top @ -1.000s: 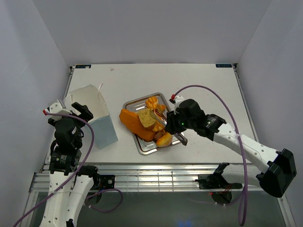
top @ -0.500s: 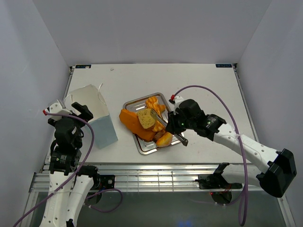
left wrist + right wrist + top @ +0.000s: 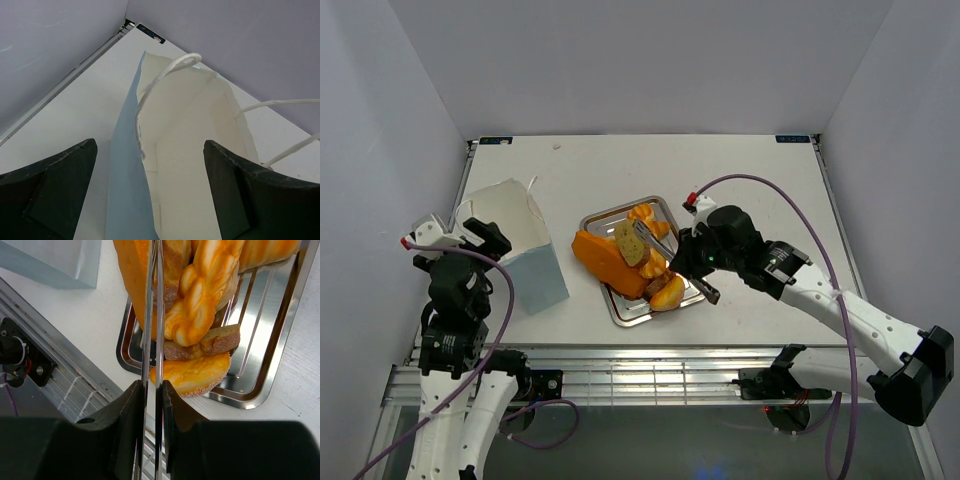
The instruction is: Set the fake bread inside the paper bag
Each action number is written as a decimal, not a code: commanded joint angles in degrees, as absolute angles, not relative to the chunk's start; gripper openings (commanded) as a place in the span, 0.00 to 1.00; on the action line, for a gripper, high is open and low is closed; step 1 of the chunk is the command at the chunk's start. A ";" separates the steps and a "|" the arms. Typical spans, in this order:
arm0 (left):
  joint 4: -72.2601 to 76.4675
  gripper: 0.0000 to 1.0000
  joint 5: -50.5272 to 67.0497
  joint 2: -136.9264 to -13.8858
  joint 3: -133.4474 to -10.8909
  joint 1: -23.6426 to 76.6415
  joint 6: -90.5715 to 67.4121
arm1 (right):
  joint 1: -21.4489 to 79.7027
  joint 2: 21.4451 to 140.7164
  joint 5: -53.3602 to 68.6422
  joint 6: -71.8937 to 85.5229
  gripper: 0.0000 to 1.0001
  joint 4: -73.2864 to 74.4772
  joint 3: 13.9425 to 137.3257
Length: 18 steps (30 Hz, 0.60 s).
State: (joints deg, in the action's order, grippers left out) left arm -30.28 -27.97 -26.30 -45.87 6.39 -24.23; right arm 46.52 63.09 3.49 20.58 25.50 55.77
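The right pincer is pressing its thin blades almost together on a tan slice of the fake bread, holding it over the heap in the silver tray, which is sitting mid-worktop toward the near edge. The paper bag is standing open by the left edge. The left pincer is hanging spread wide over its mouth, gripping nothing.
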 commanded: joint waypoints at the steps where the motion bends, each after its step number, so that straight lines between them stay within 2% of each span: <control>1: -32.77 0.98 -28.39 -27.33 -50.87 6.59 -24.43 | 46.85 60.91 4.74 20.65 0.14 23.03 59.50; 5: -35.59 0.98 -28.39 -29.53 -54.57 6.59 -24.35 | 46.85 60.29 4.92 20.30 0.10 23.03 60.29; 18: -39.20 0.98 -30.41 -32.96 -61.52 6.59 -20.65 | 46.85 60.38 7.82 18.20 0.08 24.87 65.65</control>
